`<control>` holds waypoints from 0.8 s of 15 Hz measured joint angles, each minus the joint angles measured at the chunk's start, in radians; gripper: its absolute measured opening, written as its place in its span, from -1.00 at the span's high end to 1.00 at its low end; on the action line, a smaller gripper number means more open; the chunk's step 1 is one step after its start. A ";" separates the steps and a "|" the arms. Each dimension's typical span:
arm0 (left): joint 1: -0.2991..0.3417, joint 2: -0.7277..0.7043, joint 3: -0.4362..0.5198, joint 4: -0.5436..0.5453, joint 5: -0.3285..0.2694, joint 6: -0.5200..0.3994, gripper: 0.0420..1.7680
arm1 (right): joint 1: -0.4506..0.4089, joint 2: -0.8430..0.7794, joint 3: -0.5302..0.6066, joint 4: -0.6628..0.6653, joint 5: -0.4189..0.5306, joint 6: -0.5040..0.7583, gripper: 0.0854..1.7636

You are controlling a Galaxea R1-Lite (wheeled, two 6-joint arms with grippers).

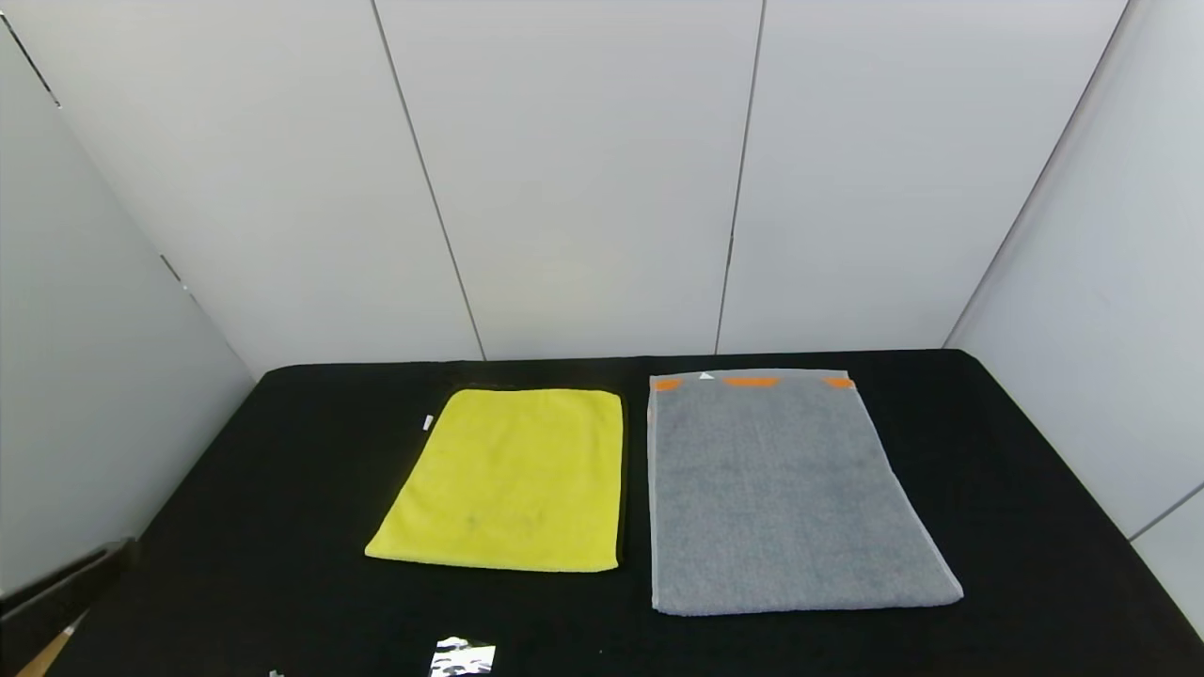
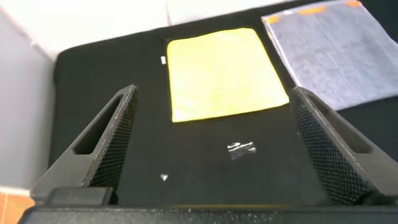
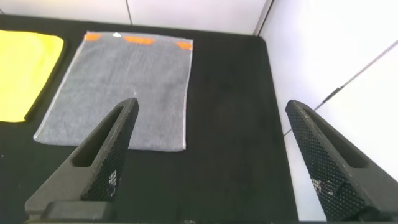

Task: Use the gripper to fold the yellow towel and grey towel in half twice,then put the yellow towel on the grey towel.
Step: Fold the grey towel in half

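- The yellow towel (image 1: 508, 480) lies flat and unfolded at centre-left of the head view on the black table (image 1: 235, 527). The grey towel (image 1: 785, 494) lies flat just beside it at centre-right, and a thin strip of table separates them.
- Orange marks run along the grey towel's far edge. A small white tag (image 1: 427, 422) sticks out near the yellow towel's upper-left corner.
- By my reading no fold has been made on either cloth, so the task is at its very start.
- The left gripper (image 2: 211, 143) hangs above the near part of the table with its fingers spread wide and nothing between them. The right gripper (image 3: 211, 149) is also spread wide and empty, and it hovers short of the grey towel's near edge.
- The next move probably calls for lowering a gripper to one towel edge or corner, pinching only the top layer, and carrying it across to the opposite edge so the halves line up.
- The head view shows both towels whole and side by side, but neither gripper's fingers appear in it.
- The left wrist view shows a small shiny scrap (image 2: 240, 148) on the table near the yellow towel's (image 2: 221, 71) near edge. The head view catches it only at the lower edge of the frame.
- The right wrist view shows the grey towel (image 3: 118, 90) in full and only a sliver of yellow at its left margin.
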State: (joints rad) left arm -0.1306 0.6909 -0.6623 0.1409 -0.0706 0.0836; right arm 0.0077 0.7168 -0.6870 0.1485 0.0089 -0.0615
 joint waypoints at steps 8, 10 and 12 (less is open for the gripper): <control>-0.288 0.446 -0.229 0.003 0.011 0.031 -0.94 | -0.007 0.370 -0.252 0.157 -0.006 -0.002 -0.94; -0.344 0.550 -0.276 0.003 0.011 0.032 -0.94 | -0.012 0.438 -0.267 0.160 -0.004 -0.008 -0.94; -0.391 0.637 -0.320 0.004 0.011 0.031 -0.94 | -0.015 0.489 -0.272 0.162 -0.001 -0.015 -0.94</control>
State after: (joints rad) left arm -0.5213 1.3281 -0.9823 0.1447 -0.0600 0.1151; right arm -0.0070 1.2060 -0.9587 0.3109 0.0081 -0.0768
